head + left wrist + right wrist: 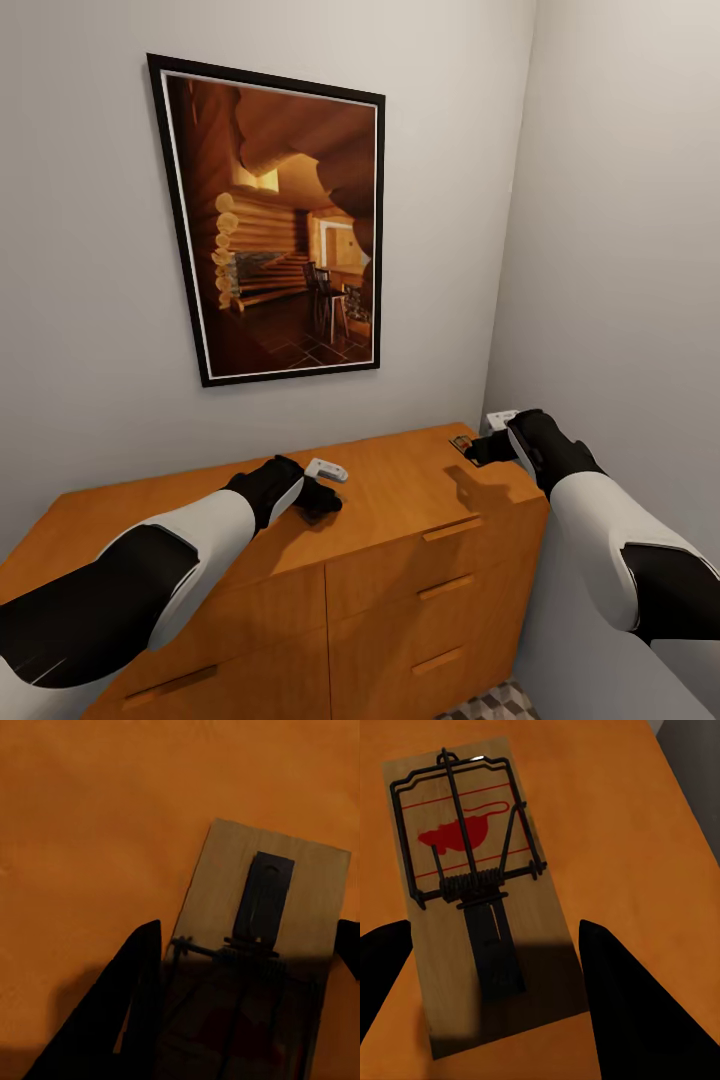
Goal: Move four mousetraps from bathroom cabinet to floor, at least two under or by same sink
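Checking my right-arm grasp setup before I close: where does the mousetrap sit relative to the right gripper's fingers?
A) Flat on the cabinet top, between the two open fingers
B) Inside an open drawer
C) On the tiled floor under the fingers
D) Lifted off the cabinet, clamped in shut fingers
A: in the right wrist view the mousetrap lies flat on the orange cabinet top, with a dark finger on each side of it, the right gripper open.

Left end effector point(240, 1012) sits wide open over a mousetrap point(262, 915), one dark finger point(112, 1020) either side (its near end in shadow), flat on the orange cabinet point(82, 817) top.
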Controlling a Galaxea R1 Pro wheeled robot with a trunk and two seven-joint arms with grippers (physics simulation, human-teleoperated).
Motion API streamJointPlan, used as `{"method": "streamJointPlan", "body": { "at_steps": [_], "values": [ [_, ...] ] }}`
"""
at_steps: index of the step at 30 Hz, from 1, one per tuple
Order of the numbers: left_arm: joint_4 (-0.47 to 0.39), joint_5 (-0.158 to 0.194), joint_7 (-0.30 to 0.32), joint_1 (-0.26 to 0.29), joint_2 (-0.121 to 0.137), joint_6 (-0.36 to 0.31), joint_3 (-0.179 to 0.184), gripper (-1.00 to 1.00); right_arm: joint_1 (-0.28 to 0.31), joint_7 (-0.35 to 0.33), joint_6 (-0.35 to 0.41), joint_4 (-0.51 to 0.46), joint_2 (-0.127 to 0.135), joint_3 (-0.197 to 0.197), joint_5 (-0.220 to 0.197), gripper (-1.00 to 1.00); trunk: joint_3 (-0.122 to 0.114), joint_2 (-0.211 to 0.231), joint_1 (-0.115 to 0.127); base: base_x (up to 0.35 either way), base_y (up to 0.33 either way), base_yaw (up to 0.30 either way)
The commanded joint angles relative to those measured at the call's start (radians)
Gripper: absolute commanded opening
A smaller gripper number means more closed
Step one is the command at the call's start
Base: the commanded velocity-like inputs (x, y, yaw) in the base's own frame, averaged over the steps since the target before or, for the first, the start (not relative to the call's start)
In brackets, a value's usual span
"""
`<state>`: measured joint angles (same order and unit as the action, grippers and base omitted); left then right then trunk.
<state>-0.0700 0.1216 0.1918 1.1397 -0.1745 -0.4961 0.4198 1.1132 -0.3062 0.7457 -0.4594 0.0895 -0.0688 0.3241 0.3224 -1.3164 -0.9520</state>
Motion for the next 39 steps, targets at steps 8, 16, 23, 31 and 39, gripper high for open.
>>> {"method": "streamJointPlan", "body": {
  "at_steps": [8, 16, 23, 31, 39],
  "values": [
    [0.015, 0.009, 0.002, 0.000, 0.000, -0.004, 0.017, -1.00, 0.000, -0.008, 0.003, 0.001, 0.005, -0.006, 0.010, -1.00, 0.002, -0.001, 0.000, 0.000, 0.000, 0.000],
    [-0.011, 0.008, 0.001, 0.000, 0.000, -0.004, 0.015, -1.00, 0.000, -0.008, 0.003, 0.001, 0.015, -0.005, 0.009, -1.00, 0.002, -0.001, 0.000, 0.000, 0.000, 0.000],
    [-0.377, 0.024, 0.008, 0.000, 0.012, -0.172, 0.016, -1.00, 0.000, -0.011, 0.004, 0.001, 0.015, -0.005, 0.007, -1.00, 0.002, -0.001, 0.000, 0.000, 0.000, 0.000],
    [-0.684, 0.026, 0.003, 0.000, 0.032, -0.410, -0.105, -1.00, 0.000, -0.016, 0.006, 0.001, 0.012, -0.005, 0.008, -1.00, 0.002, -0.001, 0.000, 0.000, 0.000, 0.000],
    [-0.721, 0.022, 0.001, 0.000, 0.039, -0.440, -0.202, -1.00, 0.000, -0.017, 0.006, 0.001, 0.006, -0.005, 0.005, -1.00, 0.002, -0.001, 0.000, 0.000, 0.000, 0.000]
  ]
}}
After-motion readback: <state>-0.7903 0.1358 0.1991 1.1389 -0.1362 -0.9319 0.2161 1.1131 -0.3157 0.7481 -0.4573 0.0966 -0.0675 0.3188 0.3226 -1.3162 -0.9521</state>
